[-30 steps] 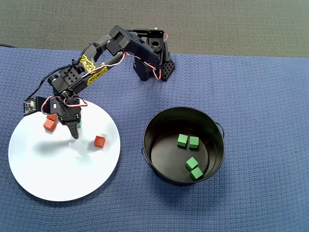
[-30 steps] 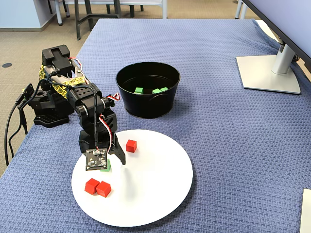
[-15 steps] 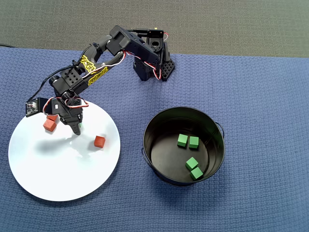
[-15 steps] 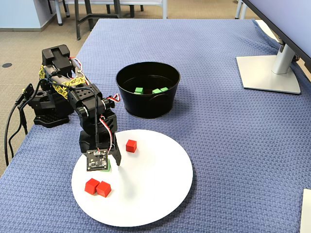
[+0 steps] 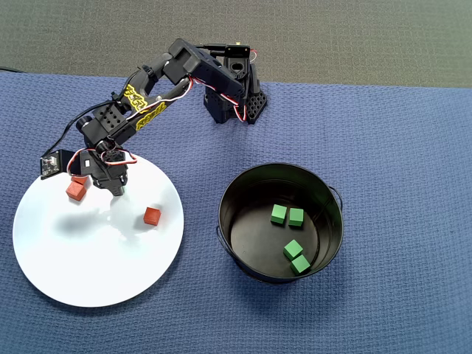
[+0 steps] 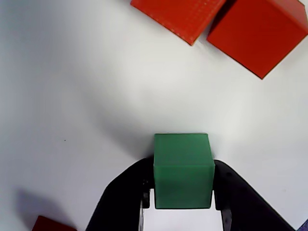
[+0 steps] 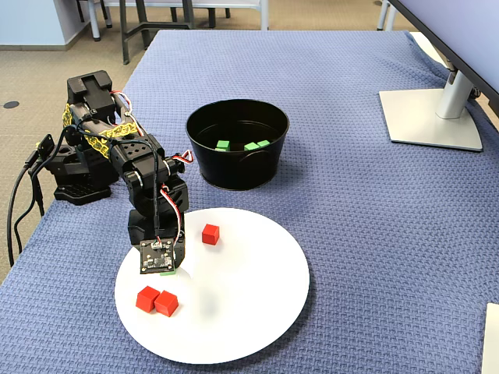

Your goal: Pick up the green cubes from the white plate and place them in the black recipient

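In the wrist view a green cube [image 6: 183,168] sits squeezed between my two black fingers [image 6: 126,195], with my gripper [image 6: 183,185] shut on it just over the white plate [image 6: 72,96]. The overhead view puts my gripper [image 5: 116,187] at the plate's [image 5: 88,258] upper left part. Only a sliver of the held cube [image 7: 167,272] shows under the wrist camera board in the fixed view. The black recipient [image 5: 328,243] stands to the right of the plate with several green cubes [image 5: 293,249] on its floor.
Two red cubes [image 5: 74,190] lie close beside my gripper and a third [image 5: 151,215] lies toward the plate's right edge. The arm's base [image 5: 232,96] is at the back. A monitor stand [image 7: 433,117] sits far right on the blue cloth.
The gripper's outstretched finger has swung in, and the jaws have gone from open to shut on the green cube. The arm has hardly shifted otherwise.
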You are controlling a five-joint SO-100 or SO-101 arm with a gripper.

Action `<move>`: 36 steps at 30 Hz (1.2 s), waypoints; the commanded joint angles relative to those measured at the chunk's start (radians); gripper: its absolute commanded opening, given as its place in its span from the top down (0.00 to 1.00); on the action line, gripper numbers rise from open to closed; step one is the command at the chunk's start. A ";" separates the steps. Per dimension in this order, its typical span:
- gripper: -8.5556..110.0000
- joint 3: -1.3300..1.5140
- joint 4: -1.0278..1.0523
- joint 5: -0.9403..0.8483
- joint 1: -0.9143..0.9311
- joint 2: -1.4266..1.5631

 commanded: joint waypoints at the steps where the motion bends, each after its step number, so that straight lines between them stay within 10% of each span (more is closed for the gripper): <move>1: 0.93 0.005 -0.020 0.054 0.014 0.089; 13: 0.93 -0.156 0.169 0.302 -0.086 0.514; 31: 0.93 0.048 0.120 1.045 -0.930 0.778; 36: 0.71 0.141 0.052 1.098 -1.019 0.775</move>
